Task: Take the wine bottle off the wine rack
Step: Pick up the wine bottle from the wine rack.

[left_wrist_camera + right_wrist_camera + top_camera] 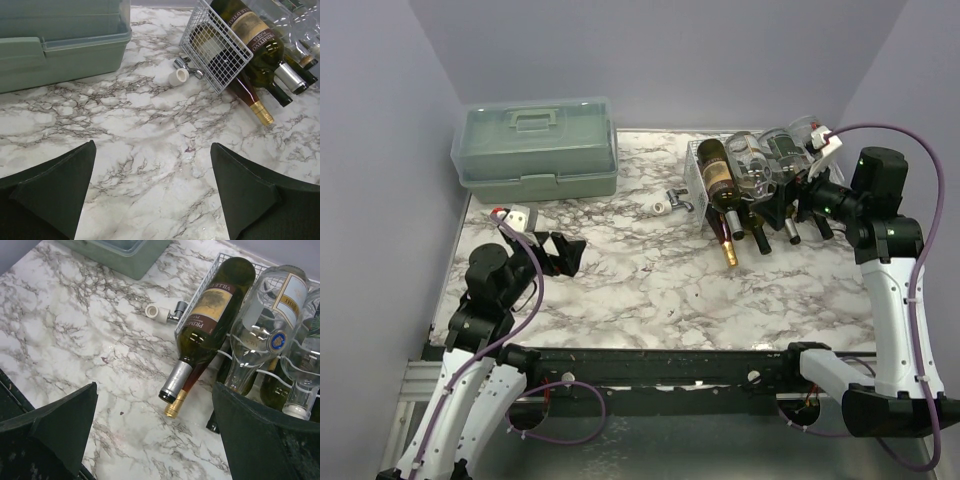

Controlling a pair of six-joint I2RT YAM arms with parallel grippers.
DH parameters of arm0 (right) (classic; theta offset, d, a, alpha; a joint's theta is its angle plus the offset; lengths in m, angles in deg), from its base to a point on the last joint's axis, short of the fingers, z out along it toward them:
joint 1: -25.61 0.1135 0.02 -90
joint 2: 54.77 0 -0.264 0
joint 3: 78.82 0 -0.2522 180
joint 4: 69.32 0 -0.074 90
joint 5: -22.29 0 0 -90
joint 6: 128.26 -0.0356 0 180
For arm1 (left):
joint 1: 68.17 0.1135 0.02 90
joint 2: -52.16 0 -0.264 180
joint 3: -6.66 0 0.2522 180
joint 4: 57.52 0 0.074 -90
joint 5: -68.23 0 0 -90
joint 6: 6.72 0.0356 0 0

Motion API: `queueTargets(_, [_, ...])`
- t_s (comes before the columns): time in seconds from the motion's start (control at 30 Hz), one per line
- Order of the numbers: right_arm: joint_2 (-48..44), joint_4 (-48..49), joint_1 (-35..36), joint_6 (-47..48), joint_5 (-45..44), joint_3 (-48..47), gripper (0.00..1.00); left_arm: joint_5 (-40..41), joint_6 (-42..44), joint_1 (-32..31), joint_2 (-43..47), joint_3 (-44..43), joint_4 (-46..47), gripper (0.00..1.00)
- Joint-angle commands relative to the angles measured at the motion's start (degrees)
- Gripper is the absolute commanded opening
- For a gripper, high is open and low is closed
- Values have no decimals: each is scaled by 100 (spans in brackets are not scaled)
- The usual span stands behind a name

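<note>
Wine bottle (210,315), dark green with a maroon label and a silver-capped neck, lies on the top tier of the wine rack (215,55) at the far right of the counter (620,270), neck pointing toward the arms. The right claw (154,386) hovers above and to the right of that neck, spread wide and holding nothing. The left claw (152,144) is equally wide and empty over bare marble, well apart from the rack.

Crowding looks like the main hazard. A clear glass bottle (265,325) lies just beside the green one, so a finger coming in off-line could knock it or wedge between the two. A gold-capped bottle (176,407) pokes out just below the neck and may get nudged. Pinching only the smooth capsule risks a slip once the heavy body leaves its cradle. With nothing bracing it, the light wire rack could slide along with the pull.
</note>
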Motion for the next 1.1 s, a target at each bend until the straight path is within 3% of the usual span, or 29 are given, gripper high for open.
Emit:
queueTargets(0.0, [-5,131,-33,16,303,67,100,118,73,-12,-46,59,267,99])
queueTargets(1.07, [428,503,-22,-86,113,376,100,616,272,-12,235,202,124,99])
